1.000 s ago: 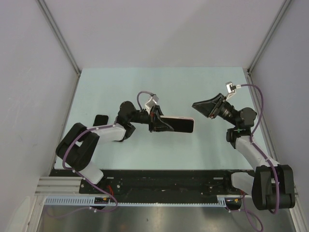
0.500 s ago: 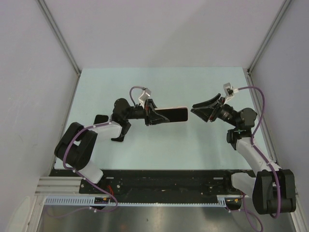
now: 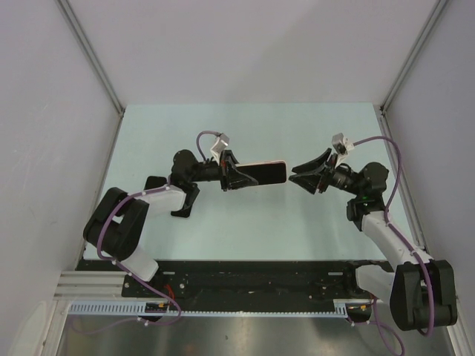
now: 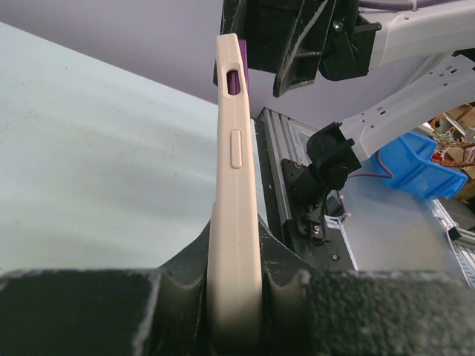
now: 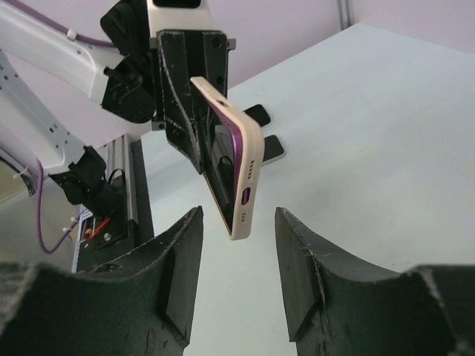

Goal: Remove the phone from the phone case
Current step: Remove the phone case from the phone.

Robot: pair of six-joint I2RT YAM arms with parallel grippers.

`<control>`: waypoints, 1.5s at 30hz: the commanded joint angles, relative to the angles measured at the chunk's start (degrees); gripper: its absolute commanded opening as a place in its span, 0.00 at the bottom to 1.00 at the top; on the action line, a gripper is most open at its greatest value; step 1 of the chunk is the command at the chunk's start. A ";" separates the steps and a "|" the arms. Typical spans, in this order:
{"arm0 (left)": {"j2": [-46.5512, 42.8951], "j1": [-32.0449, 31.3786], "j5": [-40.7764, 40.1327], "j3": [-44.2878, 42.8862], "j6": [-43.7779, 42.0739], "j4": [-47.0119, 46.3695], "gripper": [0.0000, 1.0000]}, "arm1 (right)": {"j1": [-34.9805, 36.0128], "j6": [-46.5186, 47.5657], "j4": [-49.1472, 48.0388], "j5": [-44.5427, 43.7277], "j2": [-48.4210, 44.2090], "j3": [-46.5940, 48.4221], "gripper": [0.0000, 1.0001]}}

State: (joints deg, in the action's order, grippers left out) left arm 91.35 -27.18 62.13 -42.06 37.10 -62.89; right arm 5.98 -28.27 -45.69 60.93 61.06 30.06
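Note:
A beige phone case (image 3: 265,173) with the dark-screened, purple-edged phone (image 5: 236,157) inside is held in the air over the table's middle. My left gripper (image 3: 236,176) is shut on one end of it. In the left wrist view the case's side (image 4: 234,222) runs upright between the fingers (image 4: 234,304). My right gripper (image 3: 300,177) is open and faces the free end, a small gap away. In the right wrist view that end of the case (image 5: 250,170) hangs just beyond and above the gap between the fingers (image 5: 237,256), touching neither.
Two dark flat slabs lie on the pale green table near the left arm (image 3: 154,183) (image 3: 182,208). Grey walls close off the left, right and back. A black rail (image 3: 245,278) runs along the near edge.
My left arm has carried the phone slightly to the left. My right gripper has opened wider and moved left toward the phone's free end.

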 commanded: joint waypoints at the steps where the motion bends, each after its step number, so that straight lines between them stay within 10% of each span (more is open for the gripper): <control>1: -2.41 0.28 0.71 -1.62 0.69 -3.99 0.01 | 1.40 8.93 4.72 3.93 -0.59 0.70 0.48; 45: 0.23 -3.23 4.49 -2.76 0.95 -3.64 0.00 | 3.34 30.10 24.77 10.43 0.55 4.30 0.46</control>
State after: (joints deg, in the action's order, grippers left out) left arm 91.77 -29.39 65.17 -42.11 37.12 -62.87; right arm 8.93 -2.31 -21.74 68.62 62.35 31.86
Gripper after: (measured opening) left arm 0.197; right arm 0.483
